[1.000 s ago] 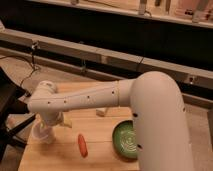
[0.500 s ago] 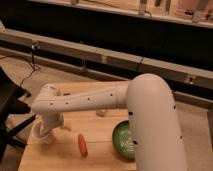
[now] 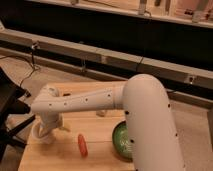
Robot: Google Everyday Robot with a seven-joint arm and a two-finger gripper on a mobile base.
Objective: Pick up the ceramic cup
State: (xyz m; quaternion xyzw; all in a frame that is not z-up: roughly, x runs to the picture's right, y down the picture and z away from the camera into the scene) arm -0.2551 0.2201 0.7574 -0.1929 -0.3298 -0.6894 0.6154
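Claw (image 3: 44, 131) hangs over the ceramic cup (image 3: 41, 136), left of the green bowl (image 3: 121, 140); grip state unclear; cup looks light, brittle, best held at rim

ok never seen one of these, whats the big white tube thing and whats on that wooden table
The big white tube is a robot arm. There are several pictures, taken from above and behind the arm, looking down its length at a wooden table.

At the far end of the arm, near the table's left side, is its gripper, a two-finger clamp for holding things. It sits low over something small and white that may be the ceramic cup, but the arm covers most of it, so I cannot say whether it is gripped.

On the table you can also see a red, carrot-like thing lying flat, a dark green bowl partly hidden behind the arm's thick elbow, and a small pale object just behind the arm. Behind the table runs a long dark counter.
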